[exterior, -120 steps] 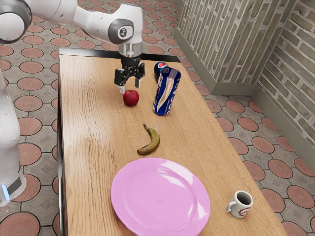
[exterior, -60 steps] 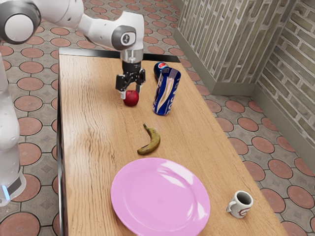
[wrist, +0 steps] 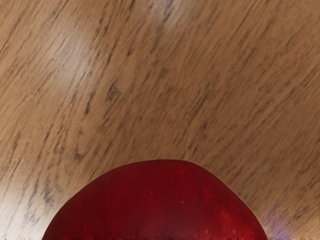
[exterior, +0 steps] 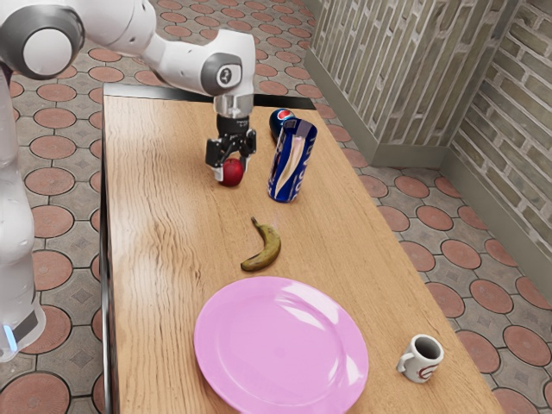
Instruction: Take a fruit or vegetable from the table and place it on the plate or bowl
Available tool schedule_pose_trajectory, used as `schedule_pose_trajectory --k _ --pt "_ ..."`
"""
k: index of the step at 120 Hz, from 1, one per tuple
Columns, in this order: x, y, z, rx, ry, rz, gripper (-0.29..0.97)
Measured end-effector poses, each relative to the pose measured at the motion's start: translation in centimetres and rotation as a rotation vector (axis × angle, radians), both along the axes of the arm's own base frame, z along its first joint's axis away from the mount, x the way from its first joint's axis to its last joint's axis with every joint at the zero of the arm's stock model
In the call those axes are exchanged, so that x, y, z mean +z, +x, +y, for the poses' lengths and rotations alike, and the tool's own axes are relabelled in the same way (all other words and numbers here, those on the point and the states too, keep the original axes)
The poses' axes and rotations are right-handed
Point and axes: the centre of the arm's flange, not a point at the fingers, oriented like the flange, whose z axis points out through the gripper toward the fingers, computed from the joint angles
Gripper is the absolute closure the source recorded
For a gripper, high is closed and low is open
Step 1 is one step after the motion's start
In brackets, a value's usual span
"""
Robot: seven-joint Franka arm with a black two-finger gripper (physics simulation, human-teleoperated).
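Wooden table [exterior: 155, 259] bears the red apple [exterior: 231, 176] between wide-open jaws, not gripped.

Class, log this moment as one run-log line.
phase: pre-grasp | gripper: open, straddling apple | apple: on table beside blue can | pink plate: no fruit yet

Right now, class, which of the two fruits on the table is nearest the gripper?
The apple: round and red, beside the blue can, right under the gripper. The banana, long and yellow, lies apart, nearer the pink plate.
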Motion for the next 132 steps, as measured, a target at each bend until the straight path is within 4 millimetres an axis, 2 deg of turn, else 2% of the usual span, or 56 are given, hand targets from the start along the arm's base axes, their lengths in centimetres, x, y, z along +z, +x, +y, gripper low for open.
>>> schedule_pose_trajectory --k 21,30,48,67,73,82,99,113,121,132 --pt "-0.2 0.1 -0.1 0.002 -0.006 0.001 0.39" --pt "0.1 0.2 -0.2 -0.001 -0.006 -0.005 0.42" --pt "1.9 0.1 -1.5 -0.025 -0.003 -0.039 0.45" --pt "3.0 -4.2 -3.6 -0.027 -0.031 -0.060 0.47" --pt "3.5 -3.6 -6.3 -0.081 -0.028 -0.067 0.47" --pt "3.9 -2.2 -11.6 -0.187 -0.021 -0.066 0.48" --pt "6.4 1.5 -23.5 -0.403 0.028 -0.095 0.48" --pt "7.2 4.3 -32.3 -0.540 0.027 -0.108 0.49" --pt "7.2 4.4 -36.6 -0.599 0.020 -0.108 0.49" --pt "7.8 3.1 -42.8 -0.682 0.011 -0.116 0.49"
